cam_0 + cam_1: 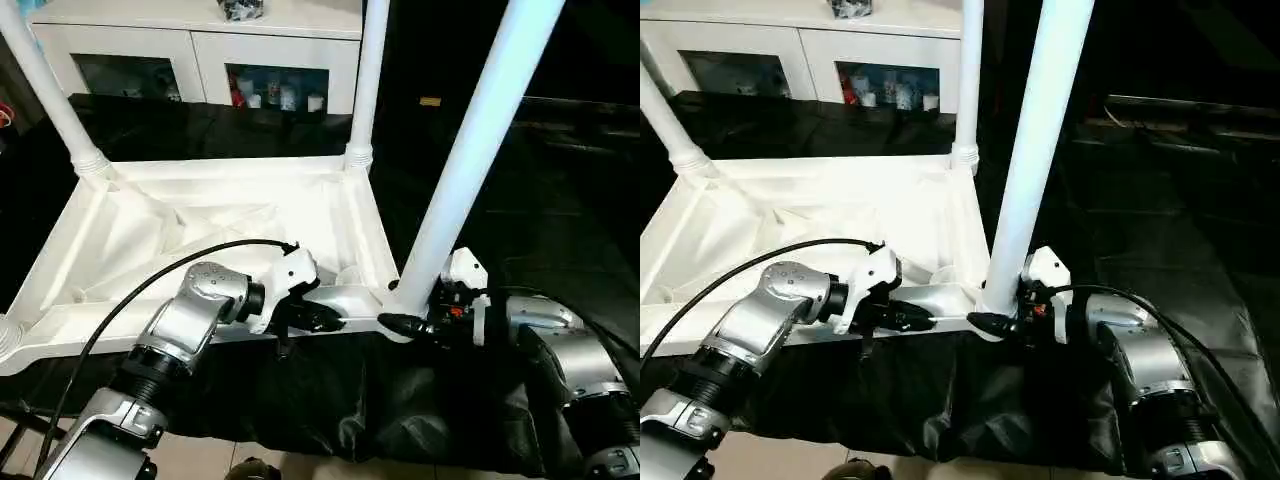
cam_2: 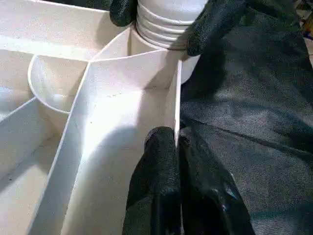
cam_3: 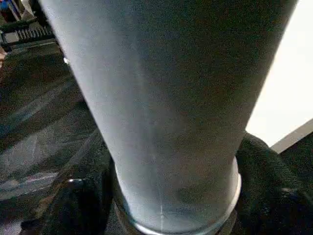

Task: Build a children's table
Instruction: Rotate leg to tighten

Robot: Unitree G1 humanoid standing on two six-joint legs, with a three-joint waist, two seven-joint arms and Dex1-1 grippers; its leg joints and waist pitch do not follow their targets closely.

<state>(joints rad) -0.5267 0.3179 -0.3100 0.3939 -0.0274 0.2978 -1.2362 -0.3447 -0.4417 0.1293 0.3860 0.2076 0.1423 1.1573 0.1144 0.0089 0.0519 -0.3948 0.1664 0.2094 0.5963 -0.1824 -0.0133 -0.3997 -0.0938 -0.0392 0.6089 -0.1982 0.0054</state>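
The children's table top point(image 1: 150, 230) lies upside down on a black cloth, underside ribs facing up. Two white legs point(image 1: 365, 70) point(image 1: 45, 90) stand in the far corner sockets. A third leg point(image 1: 480, 130) stands in the near right socket. My right gripper point(image 1: 402, 318) holds that leg's ribbed base, one black finger point(image 2: 215, 24) on each side of it. In the right wrist view the leg point(image 3: 166, 98) rises between the fingers. My left gripper point(image 2: 176, 134) is shut on the thin near rim point(image 2: 173, 98) of the top, just left of that socket.
A white cabinet point(image 1: 200, 40) with glass doors stands behind the table. The black cloth point(image 1: 350, 400) hangs over the near edge below my arms. A black cable point(image 1: 130, 300) loops over my left forearm. The cloth also lies to the right.
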